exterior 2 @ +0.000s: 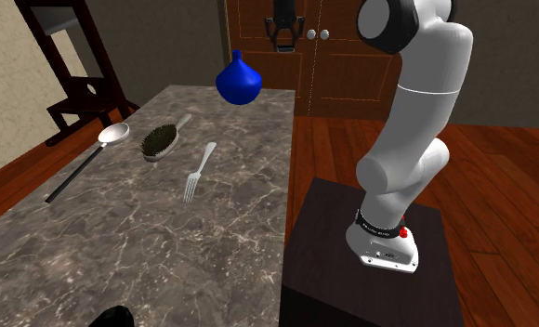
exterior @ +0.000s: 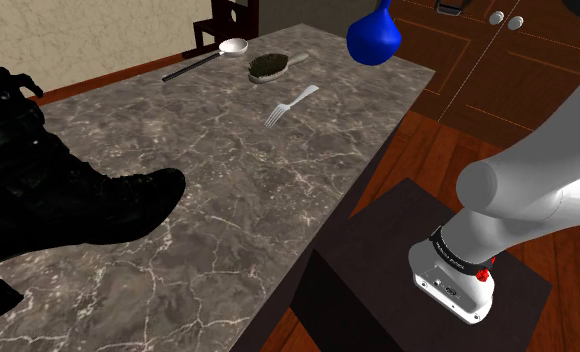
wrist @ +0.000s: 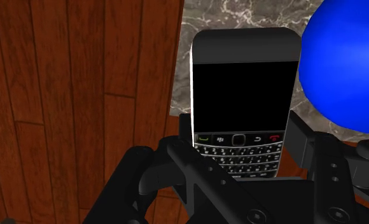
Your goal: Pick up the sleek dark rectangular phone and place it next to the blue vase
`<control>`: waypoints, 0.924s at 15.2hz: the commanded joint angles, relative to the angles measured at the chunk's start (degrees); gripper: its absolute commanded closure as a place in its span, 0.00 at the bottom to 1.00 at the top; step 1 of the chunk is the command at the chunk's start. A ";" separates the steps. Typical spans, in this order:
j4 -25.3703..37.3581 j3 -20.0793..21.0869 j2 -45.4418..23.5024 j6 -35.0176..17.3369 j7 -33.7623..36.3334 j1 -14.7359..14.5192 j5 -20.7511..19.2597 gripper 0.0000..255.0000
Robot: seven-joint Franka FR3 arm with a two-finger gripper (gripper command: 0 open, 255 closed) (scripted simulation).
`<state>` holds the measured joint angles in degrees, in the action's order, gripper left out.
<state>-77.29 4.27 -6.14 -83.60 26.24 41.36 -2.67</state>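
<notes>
Pick-up done: gripper [wrist: 240, 147] jaws clamped on dark phone [wrist: 243, 105], held aloft over marble table [wrist: 240, 14] edge, close beside blue vase [wrist: 345, 63]. Remaining, by judgement: lower, set phone on table, release.

Blue vase [wrist: 348, 63] near phone [wrist: 243, 95], not in contact.

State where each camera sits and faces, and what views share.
Shoulder view: beside the stand, looking along the marble table toward the blue vase; arm shows.
Second exterior view: off the table's end, facing vase and doors; arm, stand show.
Wrist view: above the table edge, looking down; end effector clasps phone.
All share the vase.
</notes>
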 commanded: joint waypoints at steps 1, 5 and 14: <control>-2.64 -0.01 0.77 -1.91 0.05 0.04 0.07 1.00; -7.33 -0.05 1.94 -5.43 0.11 0.11 0.17 1.00; -16.34 -0.11 3.51 -12.88 0.28 0.20 0.27 1.00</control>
<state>-92.62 4.18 -2.75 -95.56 26.54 41.54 -2.41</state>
